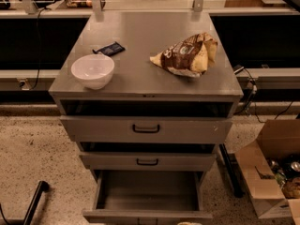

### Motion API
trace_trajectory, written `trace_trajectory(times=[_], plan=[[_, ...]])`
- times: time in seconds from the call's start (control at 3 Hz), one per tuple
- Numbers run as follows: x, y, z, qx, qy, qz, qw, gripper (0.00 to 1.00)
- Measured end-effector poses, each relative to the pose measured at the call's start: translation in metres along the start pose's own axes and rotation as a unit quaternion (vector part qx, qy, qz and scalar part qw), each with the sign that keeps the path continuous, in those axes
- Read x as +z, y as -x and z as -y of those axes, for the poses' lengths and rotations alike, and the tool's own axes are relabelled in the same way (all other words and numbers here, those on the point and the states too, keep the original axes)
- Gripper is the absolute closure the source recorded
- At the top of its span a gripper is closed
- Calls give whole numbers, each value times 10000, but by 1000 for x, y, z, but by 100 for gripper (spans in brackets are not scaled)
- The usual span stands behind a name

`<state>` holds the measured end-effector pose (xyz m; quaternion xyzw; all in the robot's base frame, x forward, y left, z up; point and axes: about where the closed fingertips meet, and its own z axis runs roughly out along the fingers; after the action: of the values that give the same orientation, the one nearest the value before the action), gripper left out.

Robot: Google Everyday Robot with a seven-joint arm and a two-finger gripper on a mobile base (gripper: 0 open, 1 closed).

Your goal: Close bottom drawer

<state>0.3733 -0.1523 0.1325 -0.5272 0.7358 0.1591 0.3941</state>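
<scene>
The bottom drawer (147, 198) of the grey metal cabinet (145, 86) is pulled far out. Its plain grey inside is bare. Its low front panel (117, 215) lies at the bottom edge of the camera view, and its handle is cut off there. The middle drawer (147, 161) and the top drawer (146, 129) above it stand slightly out, each with a dark bar handle. A small pale shape touches the bottom edge by the drawer front; I cannot tell what it is.
On the cabinet top are a white bowl (93, 70), a dark packet (109, 48) and a brown chip bag (187, 55). An open cardboard box (272, 172) of items stands on the floor at the right. A dark bar (35, 201) slants at the lower left.
</scene>
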Motion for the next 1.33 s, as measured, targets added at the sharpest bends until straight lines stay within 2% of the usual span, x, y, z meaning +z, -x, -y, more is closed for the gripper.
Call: trace_trajectory(times=[0.67,1.33], plan=[[35,-1,29,-248,-211,-304,9990,100],[42,12,73,-431,-483,-289,9975,100]])
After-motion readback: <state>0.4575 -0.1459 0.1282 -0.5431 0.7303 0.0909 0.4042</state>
